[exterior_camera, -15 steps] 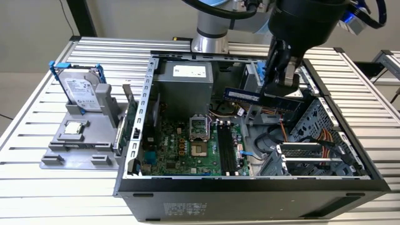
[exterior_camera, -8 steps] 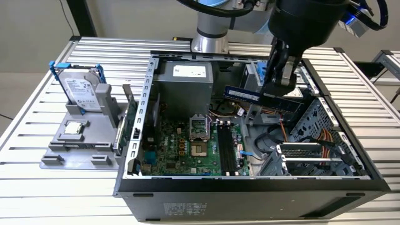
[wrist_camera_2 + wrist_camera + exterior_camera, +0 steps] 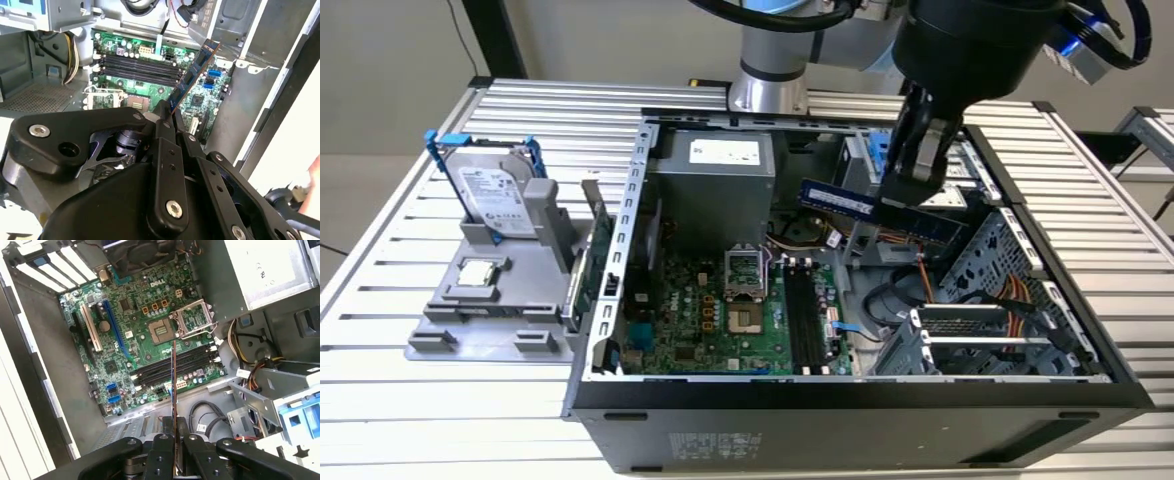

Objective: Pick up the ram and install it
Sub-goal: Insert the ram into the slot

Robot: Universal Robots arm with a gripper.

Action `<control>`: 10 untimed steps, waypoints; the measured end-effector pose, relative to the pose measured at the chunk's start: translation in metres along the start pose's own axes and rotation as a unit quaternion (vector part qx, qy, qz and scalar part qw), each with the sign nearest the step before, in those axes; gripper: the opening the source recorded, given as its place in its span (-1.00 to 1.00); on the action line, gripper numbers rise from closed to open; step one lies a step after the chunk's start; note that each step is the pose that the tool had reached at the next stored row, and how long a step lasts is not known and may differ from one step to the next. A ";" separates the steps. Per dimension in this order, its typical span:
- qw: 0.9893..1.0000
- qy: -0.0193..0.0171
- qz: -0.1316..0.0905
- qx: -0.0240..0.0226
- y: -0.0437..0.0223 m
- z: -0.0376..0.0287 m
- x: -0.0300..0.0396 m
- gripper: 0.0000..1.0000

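Note:
My gripper (image 3: 909, 190) is shut on the ram (image 3: 854, 203), a long dark bluish stick held level in the air above the open computer case (image 3: 607, 300). In the exterior view the stick hangs over the case's far right part, higher than the motherboard (image 3: 720, 325). In the second wrist view the ram (image 3: 195, 67) slants out from between the fingers (image 3: 165, 127). The first wrist view shows the ram (image 3: 173, 385) edge-on, lined up across the black memory slots (image 3: 165, 367) far beneath it. Those slots (image 3: 803, 320) hold no stick.
Left of the case, a silver hard drive in a blue frame (image 3: 491, 188) stands on a grey fixture (image 3: 480, 310). Inside the case are the power supply (image 3: 716, 190), an open CPU socket (image 3: 743, 290), cables (image 3: 801, 235) and a drive cage (image 3: 987, 330).

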State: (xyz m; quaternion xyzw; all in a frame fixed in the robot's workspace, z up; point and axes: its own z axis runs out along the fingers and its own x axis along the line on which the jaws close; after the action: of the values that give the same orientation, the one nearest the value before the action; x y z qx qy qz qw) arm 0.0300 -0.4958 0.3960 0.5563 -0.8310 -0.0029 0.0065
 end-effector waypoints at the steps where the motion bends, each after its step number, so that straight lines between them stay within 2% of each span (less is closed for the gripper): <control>1: 1.000 0.000 0.004 0.000 0.0000 0.0000 0.0000 -1.00; 10: 0.999 0.000 0.045 -0.001 0.0000 0.0001 0.0000 -1.00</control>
State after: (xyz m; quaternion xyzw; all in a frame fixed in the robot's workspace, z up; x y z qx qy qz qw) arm 0.0300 -0.4958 0.3960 0.5185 -0.8551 -0.0033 0.0066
